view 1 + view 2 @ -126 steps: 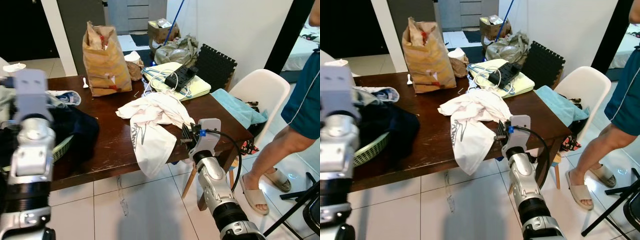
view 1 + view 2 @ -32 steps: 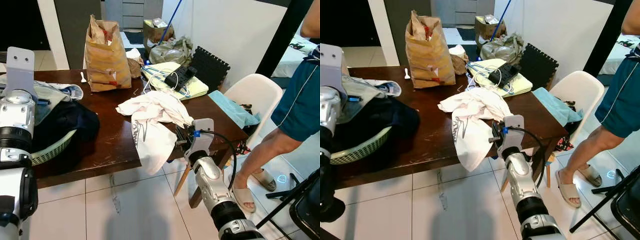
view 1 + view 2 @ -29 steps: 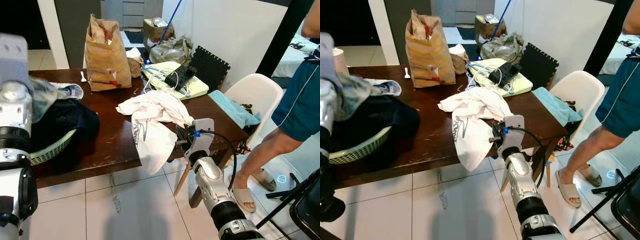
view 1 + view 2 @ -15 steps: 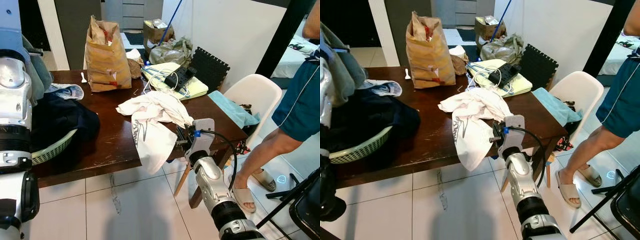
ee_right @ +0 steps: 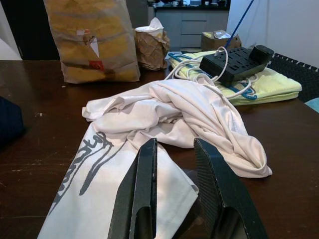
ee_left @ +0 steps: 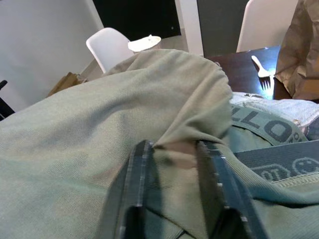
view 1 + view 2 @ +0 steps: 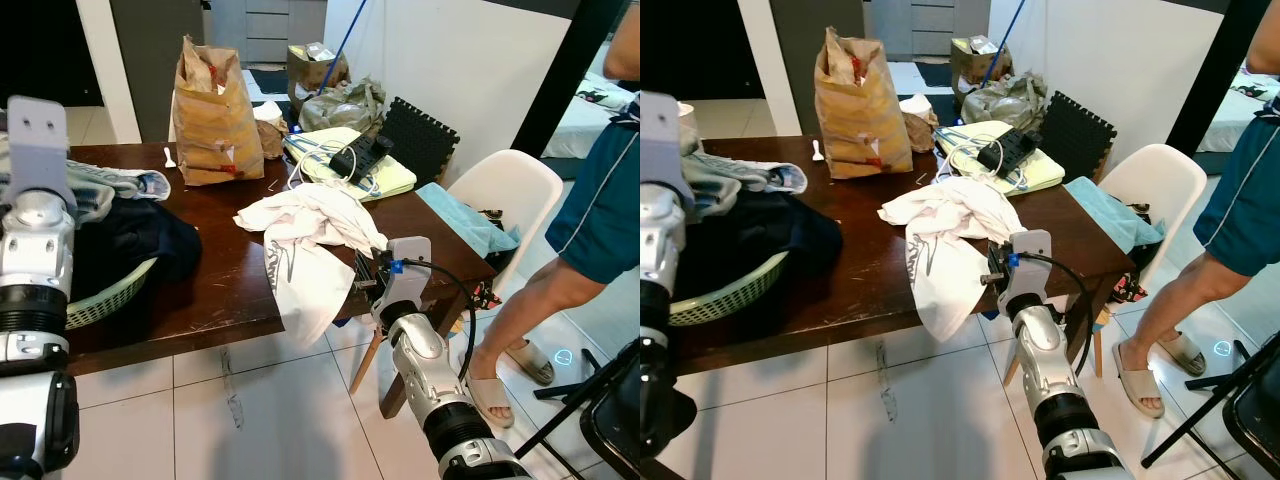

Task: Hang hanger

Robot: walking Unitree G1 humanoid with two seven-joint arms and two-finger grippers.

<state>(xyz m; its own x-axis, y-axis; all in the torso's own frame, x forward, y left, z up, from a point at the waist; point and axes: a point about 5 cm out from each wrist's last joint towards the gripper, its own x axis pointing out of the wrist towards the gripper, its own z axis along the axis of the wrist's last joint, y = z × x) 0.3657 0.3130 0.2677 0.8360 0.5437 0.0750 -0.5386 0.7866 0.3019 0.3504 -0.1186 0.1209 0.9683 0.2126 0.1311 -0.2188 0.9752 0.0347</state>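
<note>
A grey-green garment (image 6: 99, 114) lies between the black fingers of my left gripper (image 6: 175, 149), which is open. It lies over the green basket (image 7: 110, 295) of dark clothes at the table's left end. A white printed shirt (image 7: 305, 225) lies crumpled on the brown table (image 7: 220, 290), one part hanging over the front edge. My right gripper (image 7: 366, 272) sits at that edge. Its fingers (image 5: 142, 194) are open and hold nothing.
A tall paper bag (image 7: 210, 110) stands at the back of the table. A black power strip (image 7: 360, 155) with cables rests on a yellow towel. A white chair (image 7: 510, 195) stands right of the table, and a person (image 7: 600, 200) in sandals stands beyond it.
Half a second ago my left arm was raised high with the grey-green garment; it has come back down over the basket. The right gripper has stayed at the shirt.
</note>
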